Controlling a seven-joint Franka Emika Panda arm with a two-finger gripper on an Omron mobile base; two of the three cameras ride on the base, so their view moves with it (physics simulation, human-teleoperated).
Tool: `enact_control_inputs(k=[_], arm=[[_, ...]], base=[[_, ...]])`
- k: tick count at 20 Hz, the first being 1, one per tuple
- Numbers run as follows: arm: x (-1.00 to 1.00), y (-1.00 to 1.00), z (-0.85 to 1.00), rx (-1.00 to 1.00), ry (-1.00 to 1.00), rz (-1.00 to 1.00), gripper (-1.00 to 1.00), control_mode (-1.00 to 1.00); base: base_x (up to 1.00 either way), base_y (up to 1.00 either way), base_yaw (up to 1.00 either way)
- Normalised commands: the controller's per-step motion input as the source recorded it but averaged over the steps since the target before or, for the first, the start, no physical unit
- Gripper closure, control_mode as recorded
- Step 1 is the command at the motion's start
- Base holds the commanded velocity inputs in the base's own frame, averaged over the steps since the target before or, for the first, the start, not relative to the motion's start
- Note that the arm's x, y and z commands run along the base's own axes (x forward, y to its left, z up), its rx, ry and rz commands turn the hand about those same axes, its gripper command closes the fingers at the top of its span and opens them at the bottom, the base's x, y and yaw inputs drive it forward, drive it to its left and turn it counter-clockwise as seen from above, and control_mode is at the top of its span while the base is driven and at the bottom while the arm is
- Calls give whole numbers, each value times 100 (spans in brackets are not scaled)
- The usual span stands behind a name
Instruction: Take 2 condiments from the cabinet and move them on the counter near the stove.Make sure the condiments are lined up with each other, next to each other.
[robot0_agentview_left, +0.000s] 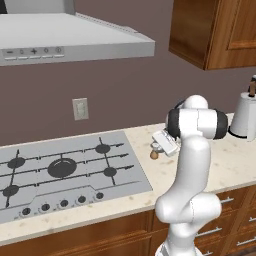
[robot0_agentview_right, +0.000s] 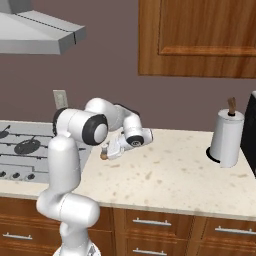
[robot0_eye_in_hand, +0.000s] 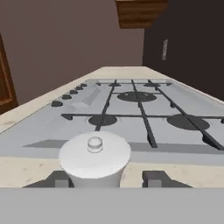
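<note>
The arm (robot0_agentview_right: 67, 165) is glossy white, built of rounded segments. Dark bands ring its joints. Beside the stove (robot0_agentview_left: 65, 172), its hand is white too.

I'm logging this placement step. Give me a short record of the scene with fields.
shaker: tan-brown with whitish top, on the counter just right of the stove
gripper: low over the counter, a fingertip on each side of the shaker; whether it grips cannot be told
cabinet: door closed
paper towel roll: upright at the counter's right end
</note>
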Motion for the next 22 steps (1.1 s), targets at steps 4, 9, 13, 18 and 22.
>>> enact_control_inputs(k=[4,9,13,18,22], arm=[[0,0,3,7,-13,1,-100,-100],[-9,0,17,6,-12,0,-100,-100],[-12,0,42,0,-11,0,-100,-100],[-25,-25,71,-1,-11,0,-100,-100],[-46,-31,80,-5,-15,0,-100,-100]], base=[[0,0,0],[0,0,0],[0,0,0],[0,0,0],[0,0,0]])
